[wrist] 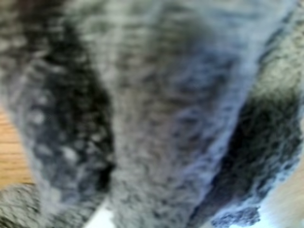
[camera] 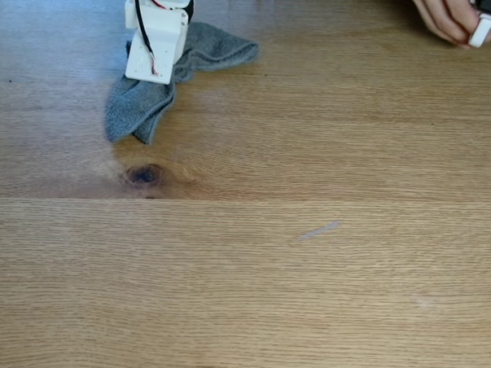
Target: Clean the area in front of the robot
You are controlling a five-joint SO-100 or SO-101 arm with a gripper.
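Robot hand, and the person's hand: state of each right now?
Robot hand: down on the grey cloth; open or closed cannot be told.
Person's hand: holding a white part.

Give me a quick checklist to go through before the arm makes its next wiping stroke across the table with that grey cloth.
1. Cloth under the arm: ok. The grey cloth lies bunched beneath the white arm in the fixed view.
2. End effector shut on the cloth: cannot tell. Its fingers are hidden, and the wrist view is blurred terry.
3. Cloth spread flat for wiping: not ok. It is crumpled into folds.
4. Path ahead: ok. The tabletop toward the camera is bare apart from the dark knot and a faint pale streak.
5. People clear: not ok. A hand rests at the far right corner, holding a white part.
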